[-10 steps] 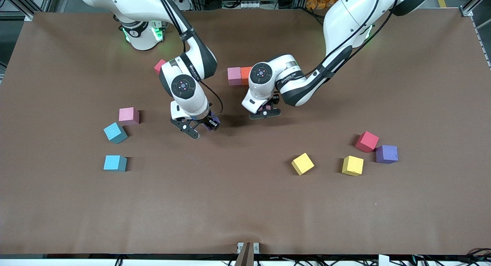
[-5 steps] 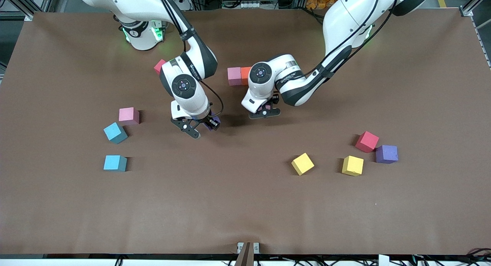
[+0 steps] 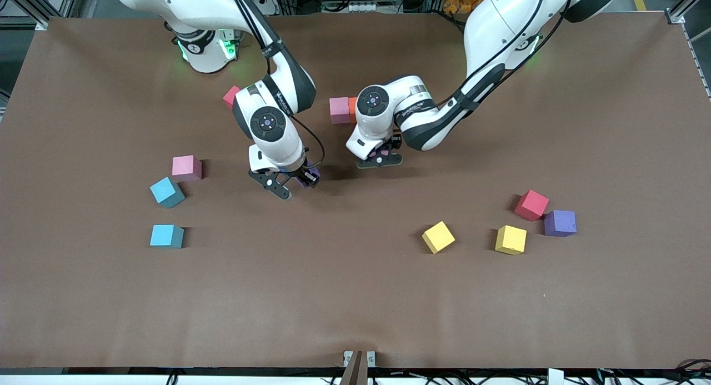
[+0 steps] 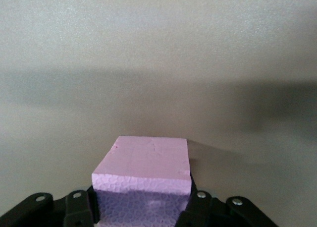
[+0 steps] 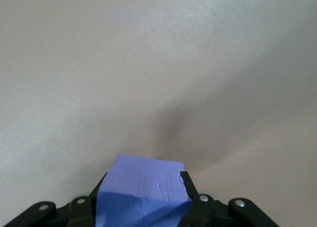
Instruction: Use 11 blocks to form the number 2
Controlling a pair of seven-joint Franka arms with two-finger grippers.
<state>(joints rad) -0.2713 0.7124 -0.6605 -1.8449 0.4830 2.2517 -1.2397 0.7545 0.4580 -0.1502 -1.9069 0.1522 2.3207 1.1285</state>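
Each pincer is carrying one cube above the tabletop (image 3: 355, 296). The left pincer (image 4: 143, 212) is clamping a pink block (image 4: 143, 170) just beside the started row (image 3: 340, 110). The right pincer (image 5: 143, 212) is gripping a purple block (image 5: 141, 187), probably for the next place.

High front overview; 2 close downward wrist views.

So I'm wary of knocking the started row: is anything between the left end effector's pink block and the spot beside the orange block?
Nothing visible blocks it. The left end effector holds a pink block near the orange block, which touches another pink block; the arm hides that spot.
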